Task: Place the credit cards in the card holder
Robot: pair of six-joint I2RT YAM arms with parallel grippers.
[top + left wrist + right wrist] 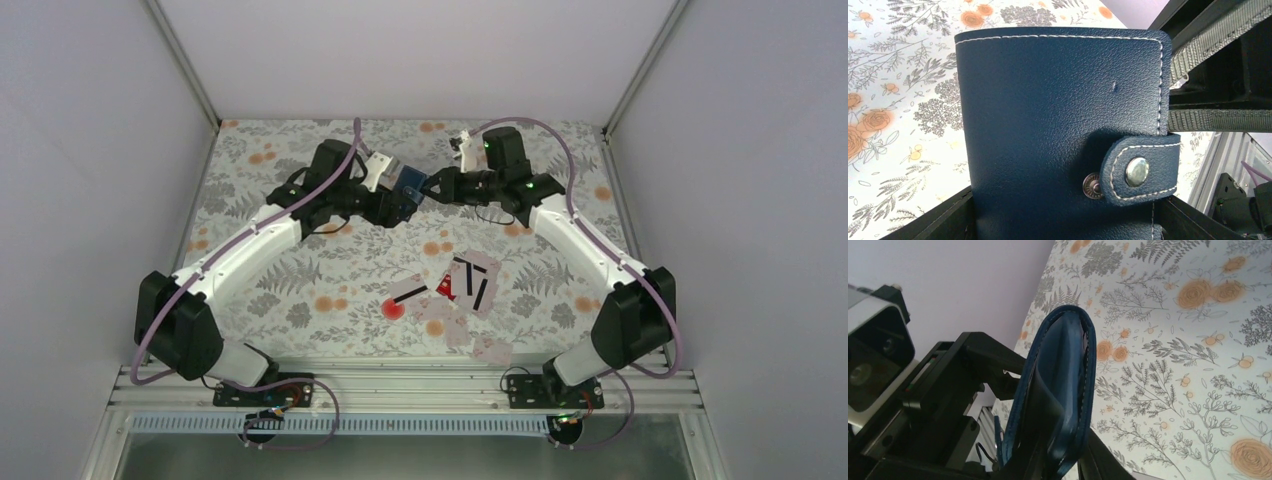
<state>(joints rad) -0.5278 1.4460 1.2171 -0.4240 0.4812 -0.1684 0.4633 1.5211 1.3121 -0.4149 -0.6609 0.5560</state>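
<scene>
Two black fingers (pixel 943 220) of the left gripper (pixel 398 200) stand wide apart with the card holder (pixel 1058 125) clamped between them. One finger sits at each lower side, so the card holder rises upright out of the grip, clear of the table. It is dark blue and grained like leather, with white stitching round the edge. Its snap tab (pixel 1140 170) wraps round from the right edge but sits off its stud (pixel 1092 186), which shows bare just left of the tab. Seen edge-on from the right wrist, its covers look slightly parted at the top. Just above the tab, the grey pads (pixel 1218 120) of the right gripper (pixel 438 188) come in from the side, one above the other with a gap between them. They reach the card holder's edge, but whether they pinch it I cannot tell. Further out, on the near side of both grippers, the credit cards (pixel 468 285) lie in a loose heap on the flowered table (pixel 300 270). Most are pale with black stripes and one is red, all well apart from the fingers.
</scene>
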